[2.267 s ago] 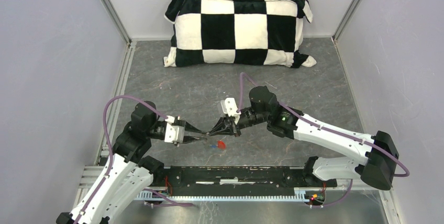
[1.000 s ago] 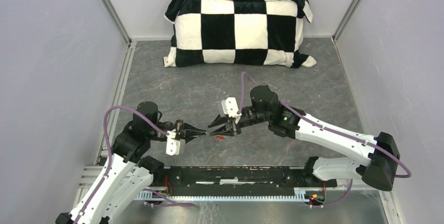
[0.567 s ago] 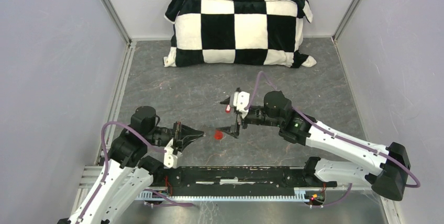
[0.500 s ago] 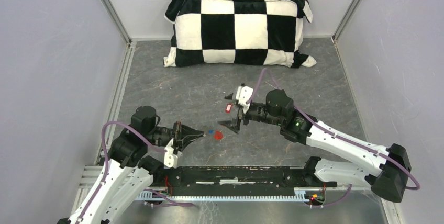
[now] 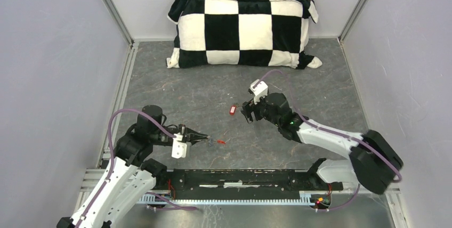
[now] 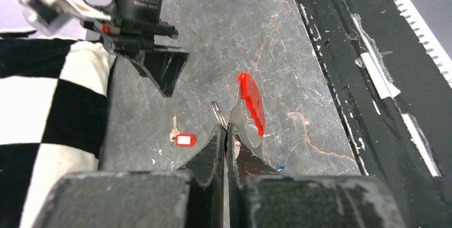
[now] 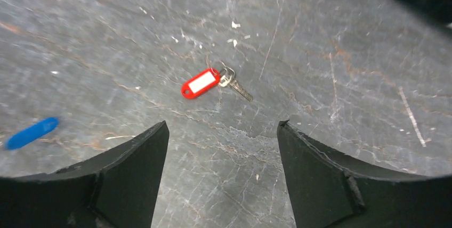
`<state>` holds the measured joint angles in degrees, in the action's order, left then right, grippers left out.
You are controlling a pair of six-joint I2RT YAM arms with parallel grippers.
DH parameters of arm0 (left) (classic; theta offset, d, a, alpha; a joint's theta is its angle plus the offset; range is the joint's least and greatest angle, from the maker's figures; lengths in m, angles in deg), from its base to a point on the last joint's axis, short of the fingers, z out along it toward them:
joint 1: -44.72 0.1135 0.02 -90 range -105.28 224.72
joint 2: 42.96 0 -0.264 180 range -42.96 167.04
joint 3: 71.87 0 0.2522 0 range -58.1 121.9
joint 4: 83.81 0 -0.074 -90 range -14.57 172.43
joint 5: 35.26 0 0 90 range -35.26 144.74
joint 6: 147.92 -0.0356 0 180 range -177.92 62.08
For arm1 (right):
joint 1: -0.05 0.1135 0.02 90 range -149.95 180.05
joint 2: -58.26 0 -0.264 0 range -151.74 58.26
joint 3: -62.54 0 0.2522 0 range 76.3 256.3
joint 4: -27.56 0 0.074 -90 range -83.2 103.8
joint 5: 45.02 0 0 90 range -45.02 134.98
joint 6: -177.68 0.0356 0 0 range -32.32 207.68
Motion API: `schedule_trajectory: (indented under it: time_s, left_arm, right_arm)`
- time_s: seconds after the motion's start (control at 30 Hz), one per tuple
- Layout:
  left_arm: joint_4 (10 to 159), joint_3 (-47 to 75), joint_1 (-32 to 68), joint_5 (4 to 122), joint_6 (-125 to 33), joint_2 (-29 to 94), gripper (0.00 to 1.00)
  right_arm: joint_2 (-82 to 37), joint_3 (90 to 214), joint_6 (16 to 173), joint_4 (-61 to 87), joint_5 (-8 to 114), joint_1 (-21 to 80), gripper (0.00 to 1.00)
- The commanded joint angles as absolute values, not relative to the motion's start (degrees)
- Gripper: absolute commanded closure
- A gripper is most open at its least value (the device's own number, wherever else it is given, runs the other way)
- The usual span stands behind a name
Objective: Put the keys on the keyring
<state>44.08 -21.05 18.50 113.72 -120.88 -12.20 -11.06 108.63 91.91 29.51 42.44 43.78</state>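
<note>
Left end effector [image 6: 227, 128] pinches the keyring [image 6: 216, 112] — jaws tight. Right end effector [image 7: 222, 125] gapes wide near a red-tagged key [image 7: 213, 83].

Red-tagged key [image 7: 233, 85] lies flat (second key [image 6: 215, 111] seemingly held).

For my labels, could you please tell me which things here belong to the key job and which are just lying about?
Job: keyring with red fob, pinched in the left gripper; red-tagged key on the table, near the open right gripper; blue tag.
Lying about: checkered pillow.
</note>
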Motion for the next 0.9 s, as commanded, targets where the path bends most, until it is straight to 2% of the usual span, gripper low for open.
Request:
schedule_trajectory:
  time_s: [0.0,0.17,0.43,0.7,0.87]
  left_arm:
    - [47.0,-21.6,18.4,113.0,-113.8,-11.3,0.98]
    - [47.2,-21.1,18.4,112.8,-111.1,-10.3,0.98]
    - [46.8,-20.9,18.4,112.7,-110.4,-11.0,0.98]
    - [47.3,-20.4,18.4,112.9,-109.5,-11.1,0.98]
    - [48.1,-20.4,18.4,112.7,-109.0,-11.1,0.98]
  right_arm:
    - [-21.5,113.5,89.7,34.4,44.4,43.1,0.23]
    - [-34.8,122.2,84.3,32.6,44.7,42.2,0.40]
    - [-43.9,129.6,85.0,33.4,48.7,41.7,0.40]
    - [-46.9,130.7,84.9,33.1,48.8,41.8,0.49]
    - [-47.9,130.7,84.8,32.9,48.1,42.0,0.51]
